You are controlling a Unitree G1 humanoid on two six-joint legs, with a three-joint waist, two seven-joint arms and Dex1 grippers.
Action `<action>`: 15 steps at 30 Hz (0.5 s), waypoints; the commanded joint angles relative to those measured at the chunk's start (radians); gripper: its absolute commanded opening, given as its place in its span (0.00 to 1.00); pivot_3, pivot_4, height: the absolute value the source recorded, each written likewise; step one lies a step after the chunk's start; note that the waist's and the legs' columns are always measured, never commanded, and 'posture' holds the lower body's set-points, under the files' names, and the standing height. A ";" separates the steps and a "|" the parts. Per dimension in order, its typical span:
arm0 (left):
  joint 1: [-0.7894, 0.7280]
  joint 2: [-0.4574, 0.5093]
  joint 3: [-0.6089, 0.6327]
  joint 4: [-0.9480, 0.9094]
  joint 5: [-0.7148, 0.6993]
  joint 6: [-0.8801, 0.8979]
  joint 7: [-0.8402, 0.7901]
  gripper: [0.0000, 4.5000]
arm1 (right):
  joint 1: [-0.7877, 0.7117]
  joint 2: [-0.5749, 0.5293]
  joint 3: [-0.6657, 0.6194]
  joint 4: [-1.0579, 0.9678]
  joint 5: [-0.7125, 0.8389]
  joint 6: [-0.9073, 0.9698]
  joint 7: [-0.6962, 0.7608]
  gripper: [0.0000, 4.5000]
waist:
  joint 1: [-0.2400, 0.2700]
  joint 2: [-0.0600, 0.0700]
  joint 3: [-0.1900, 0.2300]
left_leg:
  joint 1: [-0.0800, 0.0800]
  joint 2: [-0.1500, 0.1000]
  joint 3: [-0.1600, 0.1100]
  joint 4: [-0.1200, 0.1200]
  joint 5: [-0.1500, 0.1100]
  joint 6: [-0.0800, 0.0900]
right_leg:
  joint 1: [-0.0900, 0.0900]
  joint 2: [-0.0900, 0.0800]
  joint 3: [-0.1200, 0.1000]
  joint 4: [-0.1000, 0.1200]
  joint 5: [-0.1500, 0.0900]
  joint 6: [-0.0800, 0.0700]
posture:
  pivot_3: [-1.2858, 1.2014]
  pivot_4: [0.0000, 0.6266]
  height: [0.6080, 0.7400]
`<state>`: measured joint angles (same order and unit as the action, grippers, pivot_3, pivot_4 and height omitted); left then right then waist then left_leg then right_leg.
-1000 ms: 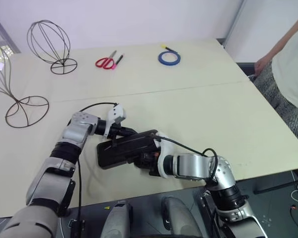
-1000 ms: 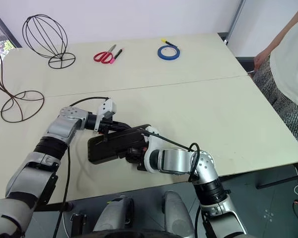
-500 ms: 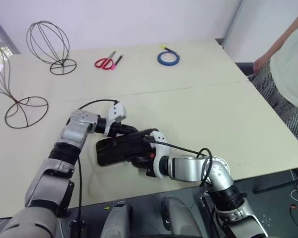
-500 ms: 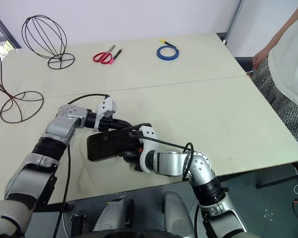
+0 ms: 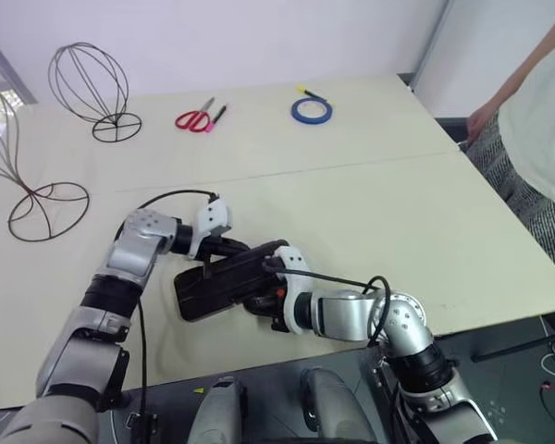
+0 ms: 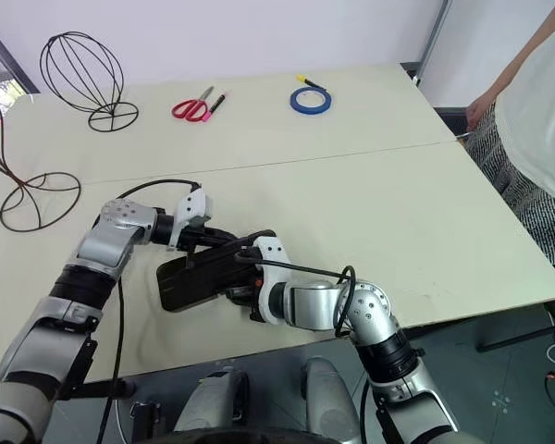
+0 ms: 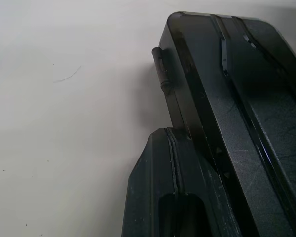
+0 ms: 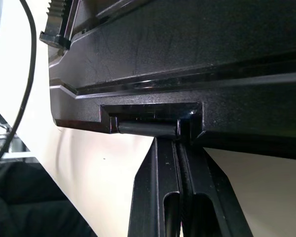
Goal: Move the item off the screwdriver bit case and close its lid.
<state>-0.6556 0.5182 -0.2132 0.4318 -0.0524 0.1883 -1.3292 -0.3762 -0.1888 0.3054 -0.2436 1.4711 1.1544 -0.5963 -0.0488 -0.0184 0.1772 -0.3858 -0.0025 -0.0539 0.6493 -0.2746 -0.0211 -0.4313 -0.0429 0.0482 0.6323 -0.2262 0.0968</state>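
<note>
Case shifted slightly left and nearer, turned a little more; both arms moved with it.

Screwdriver bit case (image 5: 229, 278) lies on the near left part of the table (image 5: 398, 213), lid (image 6: 213, 268) down and apparently shut; left gripper (image 5: 236, 248), fingers pressed together, rests against its far edge; right gripper (image 5: 264, 298), likewise clenched on nothing, pushes at the near edge by the latch recess; recommended: press evenly from both sides, keep the case flat, confirm the latch seats; item (image 5: 23, 176) stands far left, well apart from the case; count: one case, two wire frames including the rounder stand (image 5: 91, 88), one scissors (image 5: 196, 118), one tape roll (image 5: 312, 110).
</note>
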 commanded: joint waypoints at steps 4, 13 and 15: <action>0.062 -0.079 -0.117 0.117 0.054 -0.102 -0.048 0.00 | -0.073 0.027 -0.080 -0.030 -0.089 -0.047 0.003 0.01 | 0.001 0.004 -0.006 | 0.001 0.000 0.000 -0.001 0.000 0.000 | 0.001 0.000 0.000 0.000 0.000 0.000 | 0.52 0.24 1.00; -0.079 -0.143 -0.049 0.295 0.066 -0.208 0.011 0.00 | -0.103 -0.042 -0.066 -0.066 -0.040 0.077 0.095 0.01 | 0.023 0.007 -0.009 | 0.007 -0.002 0.000 0.001 0.000 0.001 | 0.010 -0.002 -0.001 -0.002 -0.003 -0.002 | 0.52 0.24 1.00; -0.102 -0.134 -0.023 0.307 0.057 -0.210 0.022 0.00 | -0.117 -0.091 -0.072 -0.089 -0.020 0.115 0.152 0.01 | 0.027 0.007 -0.009 | 0.006 -0.002 0.000 0.001 0.000 0.001 | 0.009 -0.002 -0.001 -0.002 -0.001 0.000 | 0.52 0.24 1.00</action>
<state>-0.7719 0.3991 -0.2127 0.7087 -0.0055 -0.0113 -1.3057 -0.4495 -0.2677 0.2897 -0.2586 1.4310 1.2722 -0.4901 -0.0213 -0.0116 0.1678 -0.3799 -0.0044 -0.0538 0.6499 -0.2749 -0.0204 -0.4224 -0.0452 0.0468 0.6300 -0.2274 0.0975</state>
